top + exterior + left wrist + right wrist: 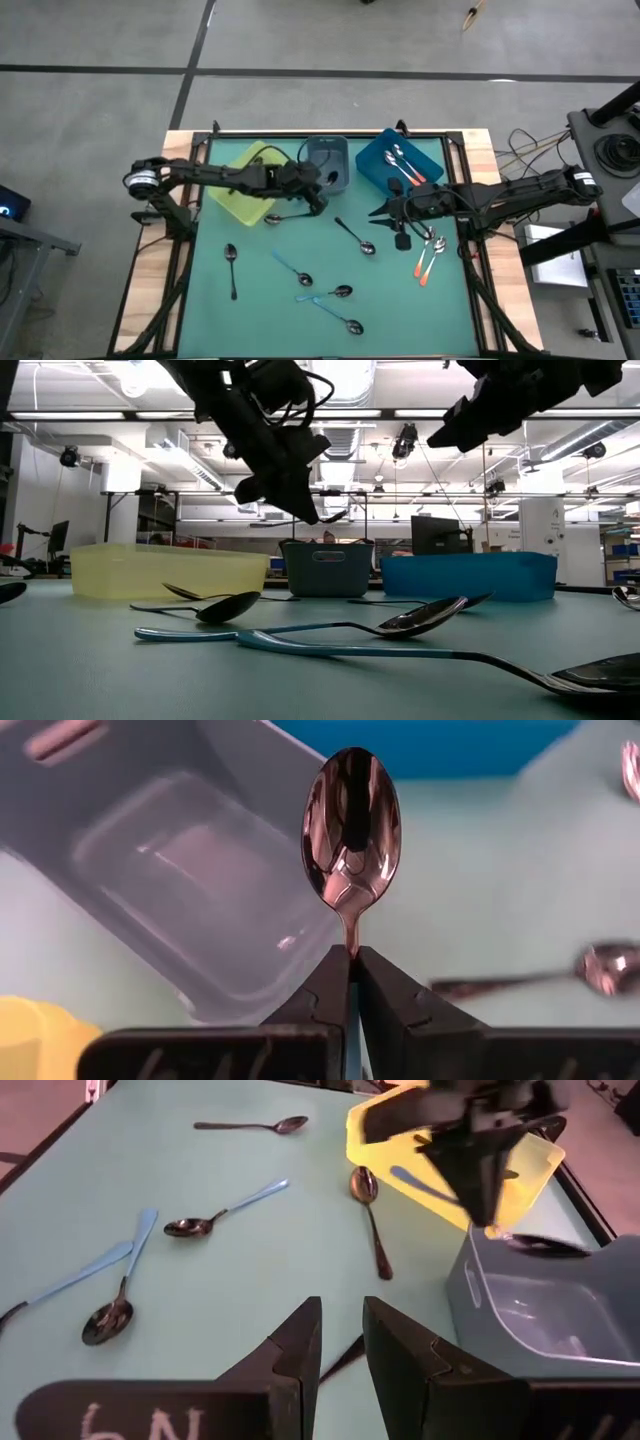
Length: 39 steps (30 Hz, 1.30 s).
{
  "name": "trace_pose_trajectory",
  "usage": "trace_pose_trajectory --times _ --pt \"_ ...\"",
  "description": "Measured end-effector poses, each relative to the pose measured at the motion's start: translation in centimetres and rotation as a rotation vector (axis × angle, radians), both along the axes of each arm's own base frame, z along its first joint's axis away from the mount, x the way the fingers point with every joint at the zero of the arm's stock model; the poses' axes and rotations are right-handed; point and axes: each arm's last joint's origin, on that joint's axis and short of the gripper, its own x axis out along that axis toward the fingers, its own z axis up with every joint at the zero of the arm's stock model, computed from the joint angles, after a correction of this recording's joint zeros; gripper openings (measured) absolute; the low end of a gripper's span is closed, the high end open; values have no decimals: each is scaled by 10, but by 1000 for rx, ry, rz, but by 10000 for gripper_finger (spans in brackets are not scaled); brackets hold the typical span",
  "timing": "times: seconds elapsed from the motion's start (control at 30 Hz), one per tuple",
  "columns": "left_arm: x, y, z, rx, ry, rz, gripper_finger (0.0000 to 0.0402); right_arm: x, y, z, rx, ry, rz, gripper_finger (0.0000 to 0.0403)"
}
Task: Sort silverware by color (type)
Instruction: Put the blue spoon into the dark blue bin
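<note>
Shiny metal spoon (351, 825) juts bowl-first from our left end effector (352, 982), clamped by its handle above the grey-blue bin's (327, 160) edge. Our right end effector (340, 1345) hovers narrowly parted, empty, over the tabletop (260, 300). We cannot see the gripped handle's colour.

you'll see both arms are dark, near black, built of slim jointed links with black cables looping along them. the left arm (215, 176) carries a pale round ring near its base, and the right arm (520, 190) has one too. each gripper ends in two flat, wedge-shaped black fingers (300, 1350); the right gripper's (340, 1345) housing bears white handwritten marks.
</note>
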Motion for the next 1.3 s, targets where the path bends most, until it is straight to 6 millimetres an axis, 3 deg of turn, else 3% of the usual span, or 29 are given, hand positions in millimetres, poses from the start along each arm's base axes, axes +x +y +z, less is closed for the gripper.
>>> trace_pose_trajectory --times 0.57,1.0,1.3 --pt "-9 60 15 7 -72 194 0 -6 0 -1 6 41 -5 68" --pt "-5 66 22 26 -166 202 0 -6 0 -1 5 43 -5 68" --pt "2 69 13 19 -176 204 0 -6 -1 -1 5 41 -5 68"
